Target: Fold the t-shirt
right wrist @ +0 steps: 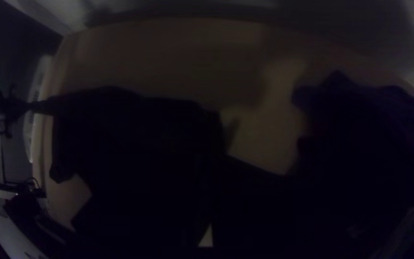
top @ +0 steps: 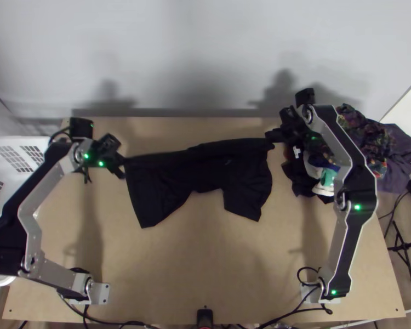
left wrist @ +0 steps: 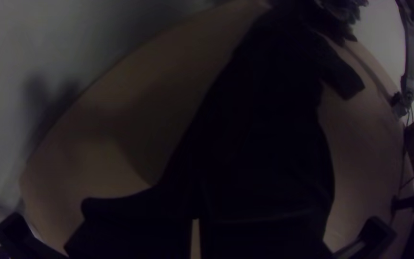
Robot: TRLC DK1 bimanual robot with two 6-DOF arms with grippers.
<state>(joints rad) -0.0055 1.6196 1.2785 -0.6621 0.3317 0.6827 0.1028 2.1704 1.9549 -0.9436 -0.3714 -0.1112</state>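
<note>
T-shirt [top: 200, 164], black, lies across the far half of the table [top: 205, 263], upper edge drawn out between my two grippers, two flaps falling toward the near side with a notch between them. Step in hand, as I judge it: straightening the cloth before the main fold. Whether those flaps are sleeves or hem, I cannot tell. Next move likely calls for both grippers to carry the held edge together, level and taut, then lay it flat; uneven travel could skew the fold.

Left gripper [top: 121, 164]: fingers nearly together, pinching one upper corner. Right gripper [top: 270, 135]: dim, but I read it as closed on the opposite corner, beside the clothes pile [top: 364, 137].

Left arm [top: 57, 277] bows outward past the table's side, then angles back in; right arm [top: 364, 186] runs up, bent, and leans inward.
</note>
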